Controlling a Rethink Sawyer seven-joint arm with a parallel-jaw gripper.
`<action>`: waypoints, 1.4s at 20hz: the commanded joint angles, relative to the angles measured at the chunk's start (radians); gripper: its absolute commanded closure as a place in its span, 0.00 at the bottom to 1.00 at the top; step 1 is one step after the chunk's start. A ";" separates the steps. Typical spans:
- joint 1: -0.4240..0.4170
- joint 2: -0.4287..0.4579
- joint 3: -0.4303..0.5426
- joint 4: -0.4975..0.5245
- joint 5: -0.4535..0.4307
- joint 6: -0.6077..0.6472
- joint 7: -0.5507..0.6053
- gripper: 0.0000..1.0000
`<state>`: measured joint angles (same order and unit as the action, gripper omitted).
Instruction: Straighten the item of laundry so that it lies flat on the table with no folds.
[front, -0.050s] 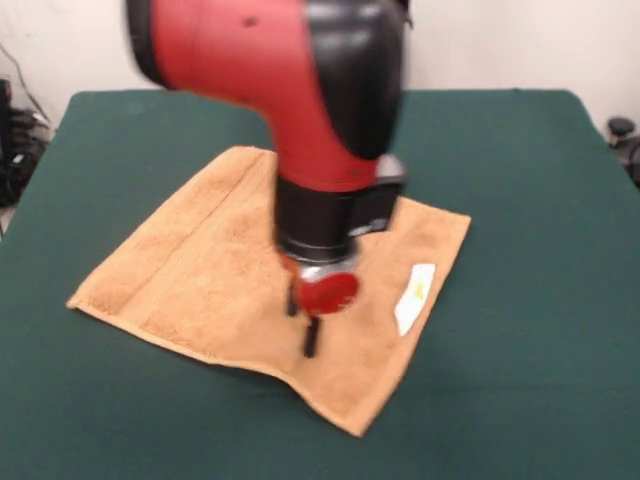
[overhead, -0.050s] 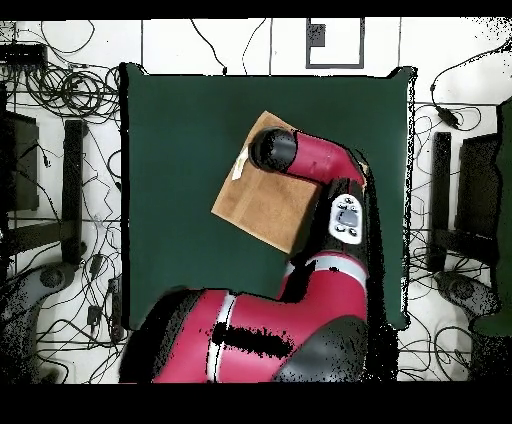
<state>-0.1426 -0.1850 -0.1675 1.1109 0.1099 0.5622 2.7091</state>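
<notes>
the towel (front, -0.050s: 200, 280) lies spread near the middle of the table (front, -0.050s: 540, 330), turned like a diamond, its white label (front, -0.050s: 414, 297) toward 3 o'clock in the front view. the gripper (front, -0.050s: 303, 322) hangs over the cloth's centre — its claw is open. the towel looks nearly flat already, with a slight ripple along the near edge at 6 o'clock. i judge this the closing step; what's left is likely smoothing that edge — or drawing clear.
</notes>
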 joint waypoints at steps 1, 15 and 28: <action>-0.205 0.087 0.224 0.173 -0.261 -0.113 -0.511 0.00; -0.351 0.156 0.404 0.124 -0.544 -0.223 -0.558 0.00; -0.288 0.109 0.382 0.179 -0.437 -0.088 -0.175 0.00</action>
<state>-0.4804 -0.2640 0.1887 1.1284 -0.3309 0.5000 2.4673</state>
